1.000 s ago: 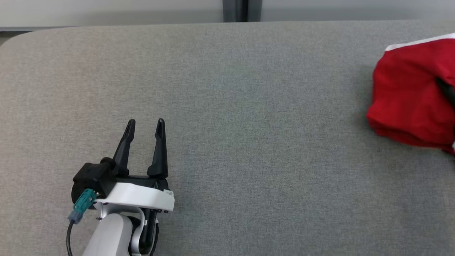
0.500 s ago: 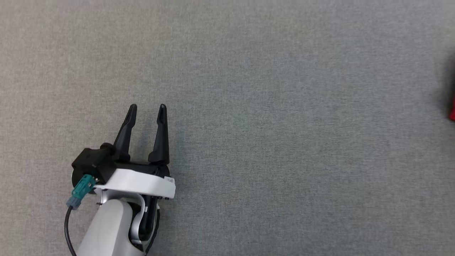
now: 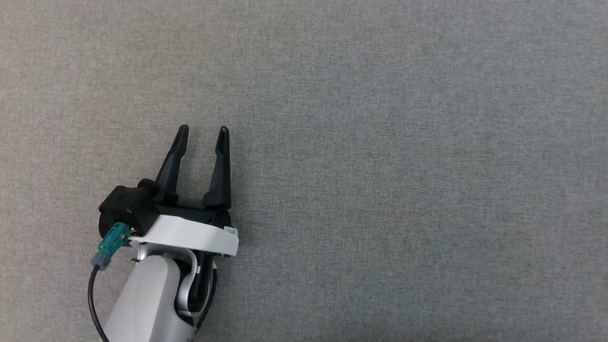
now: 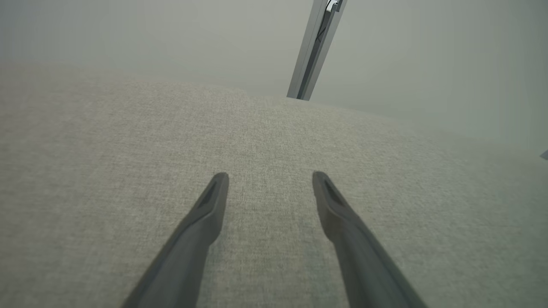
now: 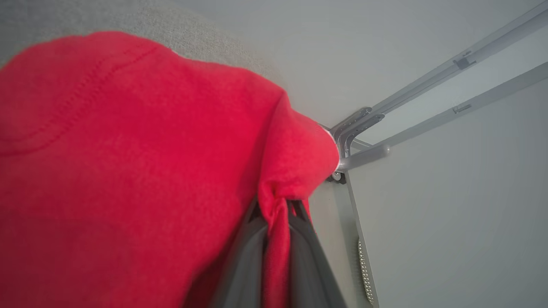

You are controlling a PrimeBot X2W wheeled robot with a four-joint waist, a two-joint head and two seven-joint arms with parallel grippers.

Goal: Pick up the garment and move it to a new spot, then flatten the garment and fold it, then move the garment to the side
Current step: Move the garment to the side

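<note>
Nearest, at the near left of the head view: pale forearm (image 3: 142, 299) with a black cable (image 3: 91, 308) and a teal plug (image 3: 110, 243) on its left side, capped by a white wrist band (image 3: 190, 233). Just beyond the band, left gripper (image 3: 203, 129) pointing away toward the far side, its two dark fingers spread wide, bare grey surface showing between them. Beneath and all around, grey padded table (image 3: 389, 171); contact between fingertips and padding impossible to judge from above. Same spread fingers in the left wrist view, tips well apart over the woven grey cloth. Farther off in that view, the table's rounded far edge, then a plain pale wall (image 4: 128, 34) and a slanted metal post (image 4: 314, 47). Over in the right wrist view, right gripper (image 5: 278, 209) pressed nearly together, pinching a narrow fold of the red garment (image 5: 128, 162). Rest of the garment bunched and draped on that view's left, hiding much of the table, with a line of stitching (image 5: 68, 111) curving across its upper part. Behind the garment's top edge, a strip of the grey table; contact between cloth and table not possible to tell. Farther back, on that view's right, more pale wall, grey metal frame bars (image 5: 428, 81) meeting at a bracket (image 5: 351, 128) just beside the garment's bulge, and a row of small studs (image 5: 364, 273) along an upright edge.
</note>
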